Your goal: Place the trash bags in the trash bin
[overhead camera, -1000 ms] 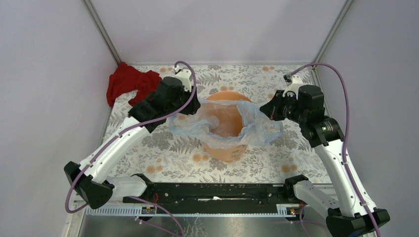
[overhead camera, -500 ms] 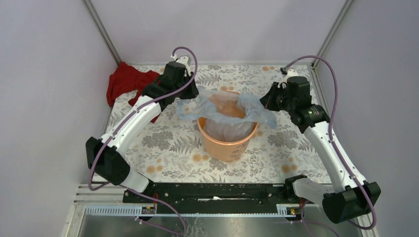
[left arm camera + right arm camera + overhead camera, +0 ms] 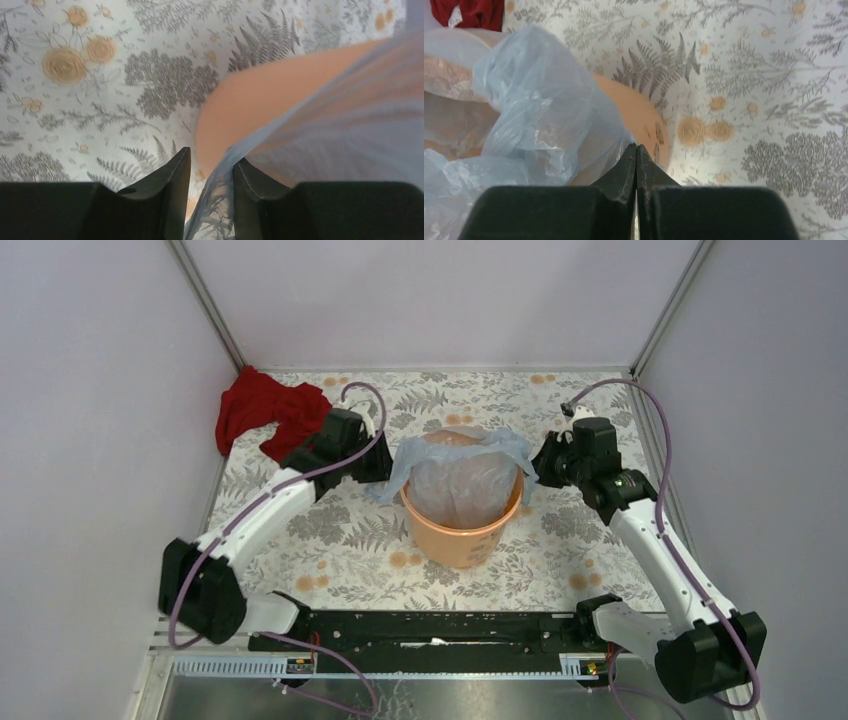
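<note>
The orange trash bin (image 3: 458,535) stands upright mid-table. The pale blue trash bag (image 3: 465,475) sits inside it, its edges folded out over the rim. My left gripper (image 3: 378,468) is low beside the bin's left wall. In the left wrist view it (image 3: 211,162) is open, and a strip of the bag (image 3: 215,200) hangs loose between the fingers, beside the bin wall (image 3: 250,105). My right gripper (image 3: 541,465) is at the bin's right rim. In the right wrist view it (image 3: 636,146) is shut on the edge of the bag (image 3: 539,115), next to the bin wall (image 3: 639,112).
A red cloth (image 3: 265,410) lies crumpled at the far left corner and also shows in the right wrist view (image 3: 469,12). The floral tablecloth (image 3: 330,540) covers the table. Pale walls close in on the left, right and back.
Both grippers have come down beside the bin, drawing the bag's edges down over its rim. The bag now sits lower inside the bin than before.
</note>
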Motion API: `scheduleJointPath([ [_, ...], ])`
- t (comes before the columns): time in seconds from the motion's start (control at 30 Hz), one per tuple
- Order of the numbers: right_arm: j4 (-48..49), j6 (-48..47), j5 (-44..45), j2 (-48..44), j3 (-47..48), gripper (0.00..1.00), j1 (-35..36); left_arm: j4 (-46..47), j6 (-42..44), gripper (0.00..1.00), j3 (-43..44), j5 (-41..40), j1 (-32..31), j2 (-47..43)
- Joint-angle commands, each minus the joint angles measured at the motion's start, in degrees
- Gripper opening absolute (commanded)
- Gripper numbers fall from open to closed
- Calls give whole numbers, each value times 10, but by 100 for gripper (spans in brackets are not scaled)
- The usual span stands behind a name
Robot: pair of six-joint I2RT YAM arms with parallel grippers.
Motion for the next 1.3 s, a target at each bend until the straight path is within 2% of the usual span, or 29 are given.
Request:
scheduleJointPath([
  [0.0, -42, -3, -28, -54, -7, 0, -2, 11, -20, 46, -38, 67, 5, -96],
  [0.07, -67, -14, -29, -60, 18, 0, -2, -4, -17, 57, -38, 67, 6, -116],
  [0.1, -87, -22, -22, -62, 38, 3, -2, -14, -13, 62, -33, 61, 6, -122],
  [0.17, -130, -38, 15, -67, 75, 18, -2, -42, 2, 73, -19, 33, 6, -132],
  [0.3, -219, -57, 89, -78, 144, 50, -2, -119, 33, 87, 29, -51, 7, -145],
  [0.37, -251, -62, 106, -89, 165, 62, -2, -149, 39, 96, 46, -93, 7, -157],
  [0.5, -287, -62, 86, -120, 177, 82, -2, -194, 35, 99, 72, -161, 10, -190],
  [0.63, -260, -80, -60, -165, 140, 88, -2, -219, 22, 99, 87, -224, 14, -242],
  [0.73, -241, -88, -148, -182, 108, 89, -2, -224, 3, 99, 90, -239, 16, -274],
  [0.8, -235, -83, -166, -182, 95, 90, -2, -214, -22, 99, 86, -188, 16, -285],
  [0.93, -216, -78, -170, -192, 67, 90, -2, -151, -85, 99, 33, -29, 16, -302],
  [1.17, -151, -55, -137, -196, 12, 90, -1, -46, -160, 99, -95, 127, 16, -335],
  [1.27, -112, -50, -128, -204, -12, 90, -2, -29, -176, 96, -126, 148, 16, -346],
])
